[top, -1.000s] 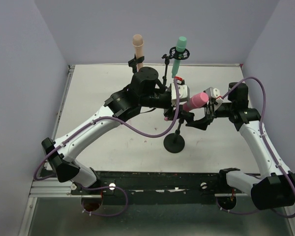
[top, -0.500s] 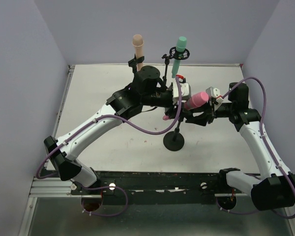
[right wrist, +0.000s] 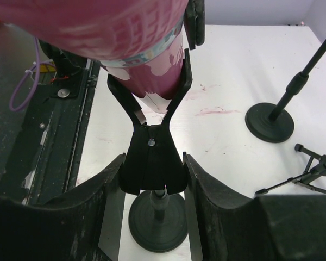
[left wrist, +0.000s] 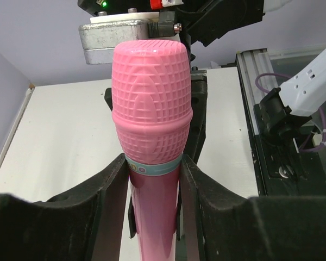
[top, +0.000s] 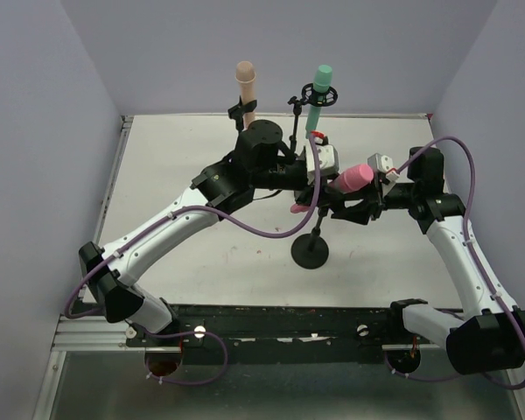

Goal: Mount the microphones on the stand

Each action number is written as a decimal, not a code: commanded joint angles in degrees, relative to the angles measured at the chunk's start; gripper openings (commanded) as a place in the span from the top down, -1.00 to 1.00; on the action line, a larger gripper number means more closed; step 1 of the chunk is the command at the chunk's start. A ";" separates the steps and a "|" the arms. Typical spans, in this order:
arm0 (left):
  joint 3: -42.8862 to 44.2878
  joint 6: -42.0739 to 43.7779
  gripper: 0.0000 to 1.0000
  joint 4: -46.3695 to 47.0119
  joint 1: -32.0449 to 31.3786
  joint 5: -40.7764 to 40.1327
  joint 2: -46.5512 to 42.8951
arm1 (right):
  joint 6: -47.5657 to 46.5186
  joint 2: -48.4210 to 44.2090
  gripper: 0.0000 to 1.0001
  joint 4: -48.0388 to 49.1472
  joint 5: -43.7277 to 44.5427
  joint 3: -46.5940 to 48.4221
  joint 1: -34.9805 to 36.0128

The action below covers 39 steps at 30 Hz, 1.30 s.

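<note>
Left wrist view, nearest item: left pincer [left wrist: 154, 176], fingers pressed onto the barrel of the pink microphone [left wrist: 151, 103] just under its banded collar, with the ribbed head standing clear above the pads.

Right wrist view, next item: right pincer [right wrist: 152, 168], fingers closed against both flanks of the black clip [right wrist: 151, 155] at the top of the stand [right wrist: 156, 217]. Contact looks firm, though the dark pads leave some doubt. The pink barrel lies tilted in the clip's forked mouth and is judged not fully seated.

Top external view, far items: beige-peach microphone [top: 245, 79] and mint green microphone [top: 320, 87], each upright in its own holder near the far edge of the worktop [top: 157, 157], well apart from both pincers.

Handling, pink microphone:
- Judged light, rigid moulded plastic.
- Smooth barrel, likely slippery; ribbed head gives better purchase.
- Best hold is close under the collar, where the flare of the head stops it sliding.
- The fork probably springs, so seating calls for a firm, straight press.
- The stand looks slender and prone to tipping; brace it at the clip.
</note>
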 commanded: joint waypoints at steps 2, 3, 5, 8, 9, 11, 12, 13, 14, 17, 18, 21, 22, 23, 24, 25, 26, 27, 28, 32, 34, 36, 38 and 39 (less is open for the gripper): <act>-5.09 -5.62 0.39 7.02 -0.48 0.69 -2.12 | 2.57 -0.33 0.56 2.41 -2.10 0.07 -0.16; -5.45 -5.98 0.42 7.56 -0.57 0.69 -2.21 | 2.66 -0.33 0.60 2.41 -2.19 0.16 -0.16; -5.98 -6.68 0.43 8.09 -0.57 0.60 -2.30 | 2.84 -0.25 0.62 2.58 -2.28 0.25 -0.16; -6.15 -7.38 0.45 8.35 -0.57 0.25 -2.13 | 3.10 -0.25 0.71 2.58 -2.63 0.25 -0.16; -6.33 -7.82 0.45 8.53 -0.57 0.25 -2.13 | 3.27 -0.25 0.72 2.50 -2.63 0.25 -0.16; -6.94 -8.53 0.45 9.32 -0.57 0.25 -2.30 | 3.45 -0.25 0.72 2.50 -2.89 0.25 -0.16; -7.47 -8.79 0.45 9.67 -0.57 0.07 -2.39 | 3.37 -0.25 0.71 2.58 -2.89 0.07 -0.16; -7.82 -9.23 0.45 10.28 -0.57 -0.10 -2.56 | 3.45 -0.25 0.64 2.67 -3.07 0.07 -0.16; -8.26 -9.76 0.43 10.72 -0.57 -0.28 -2.91 | 3.54 -0.25 0.41 2.67 -3.07 -0.01 -0.16; -9.05 -10.90 0.31 11.43 -0.57 -0.72 -3.44 | 3.36 -0.25 -0.03 2.67 -3.25 -0.37 -0.16; -9.05 -11.25 0.21 11.43 -0.57 -0.98 -3.44 | 3.28 -0.25 -0.12 2.76 -3.16 -0.45 -0.16; -9.05 -12.13 -0.01 11.61 -0.57 -1.33 -3.62 | 3.36 -0.16 -0.34 2.59 -2.90 -0.63 -0.16; -9.05 -12.48 -0.10 11.61 -0.57 -1.51 -3.71 | 3.28 -0.25 -0.42 2.58 -2.72 -0.72 -0.33; -9.05 -12.83 -0.16 11.52 -0.57 -1.60 -3.79 | 3.28 -0.16 -0.50 2.58 -2.81 -0.72 -0.33; -8.97 -13.01 -0.22 11.60 -0.57 -1.77 -3.97 | 3.19 -0.33 -0.59 2.67 -3.24 -0.89 -0.59; -9.05 -13.36 -0.29 11.61 -0.57 -2.03 -4.23 | 3.10 -0.42 -0.65 2.67 -3.68 -0.98 -0.86; -9.05 -13.36 -0.36 11.52 -0.57 -2.47 -4.58 | 3.01 -0.51 -0.70 2.59 -4.03 -1.16 -1.03; -9.31 -13.36 -0.43 11.52 -0.57 -2.74 -5.02 | 2.93 -0.51 -0.75 2.58 -4.82 -1.42 -1.47; -9.49 -13.36 -0.48 11.60 -0.57 -2.91 -5.46 | 2.66 -0.60 -0.80 2.41 -5.26 -1.60 -1.65; -11.68 -13.36 -0.71 13.01 -0.57 -3.88 -8.09 | 1.17 -1.04 -0.89 2.14 -7.64 -2.91 -2.26; -13.09 -13.36 -0.81 13.89 -0.48 -4.58 -9.85 | 0.91 -1.39 -0.93 2.06 -7.90 -3.88 -2.44; -15.19 -13.19 -0.89 14.68 -0.57 -5.55 -12.31 | 0.73 -1.91 -0.96 2.49 -7.73 -5.02 -2.53; -17.83 -13.01 -0.96 15.64 -0.48 -6.86 -14.68 | 1.25 -2.70 -0.97 2.58 -6.85 -6.77 -2.62; -19.41 -12.93 -0.96 16.17 -0.48 -7.65 -15.91 | 1.25 -3.49 -0.97 2.76 -6.07 -7.83 -2.70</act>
